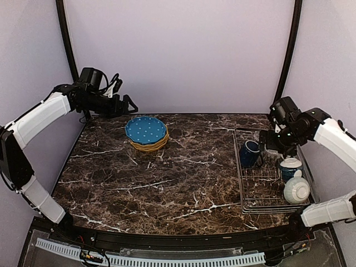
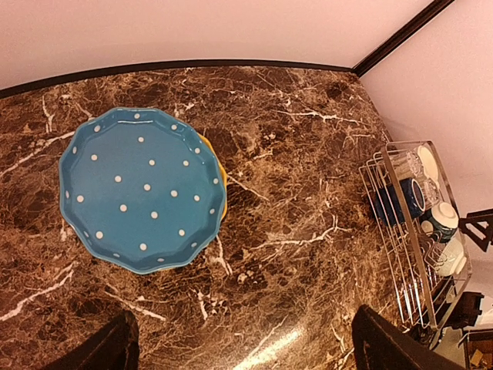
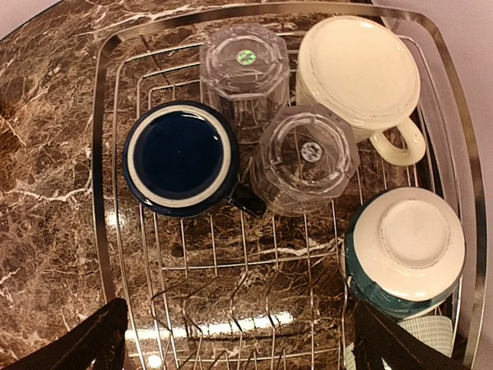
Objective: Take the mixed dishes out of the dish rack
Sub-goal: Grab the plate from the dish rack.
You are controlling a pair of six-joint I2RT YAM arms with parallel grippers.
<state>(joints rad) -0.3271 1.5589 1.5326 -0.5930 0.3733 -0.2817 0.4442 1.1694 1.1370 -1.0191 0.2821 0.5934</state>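
Marble tabletop (image 1: 189,172) is left open between the blue dotted plate (image 1: 145,129), stacked near the far edge, and the dish rack (image 1: 241,183), set along the right edge. Left jaws are held apart near the plate, right jaws apart over the rack.

the left arm (image 1: 39,117) and the right arm (image 1: 334,133) share one look: long white shells with rounded edges, linked by black joints. a black wrist block sits at the end of each, and thin black cables (image 1: 114,83) loop over the left one. the left end effector (image 1: 131,105) and the right end effector (image 3: 237,324) have matte black fingers (image 2: 108,351), blunt and wedge-shaped in the wrist views.
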